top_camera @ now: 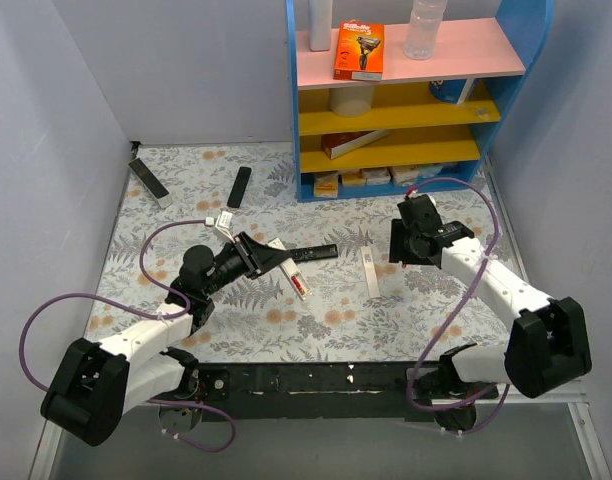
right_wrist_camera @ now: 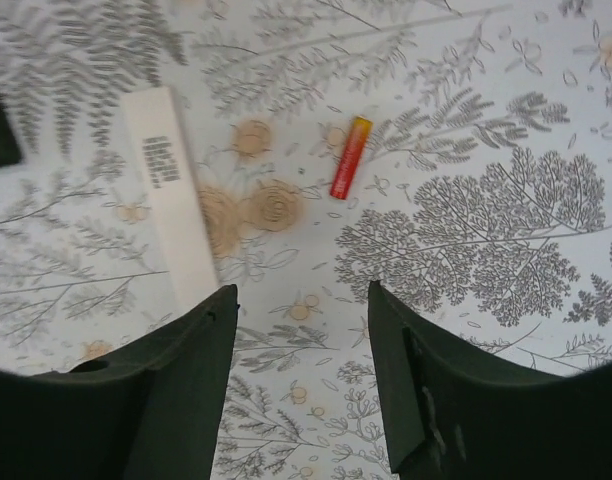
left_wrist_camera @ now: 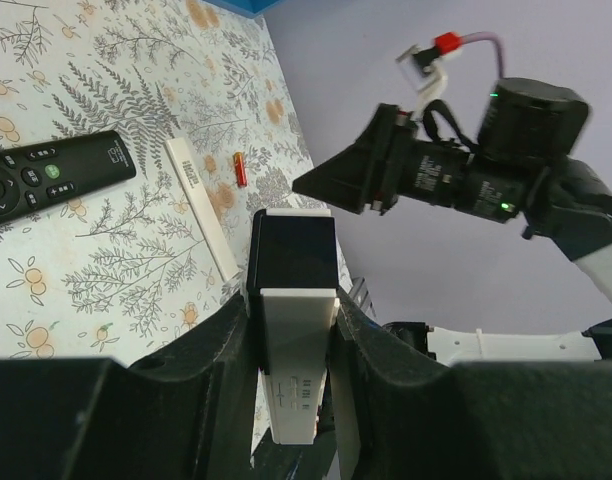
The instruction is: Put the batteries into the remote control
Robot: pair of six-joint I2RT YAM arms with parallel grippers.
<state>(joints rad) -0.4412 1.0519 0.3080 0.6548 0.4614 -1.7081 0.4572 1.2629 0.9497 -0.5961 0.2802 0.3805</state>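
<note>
Battery ahead of right gripper; left gripper clamps remote control.

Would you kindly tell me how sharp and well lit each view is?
Top external: evenly lit, sharp, only soft shadows. Left wrist: left gripper dark and blurred, the white remote it clamps fairly crisp. Right wrist: red battery sharp, right gripper dark.

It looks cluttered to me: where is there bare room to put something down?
The near strip of table, between the white cover and the front edge. Crowded around the left gripper, its white remote and the black remote.
</note>
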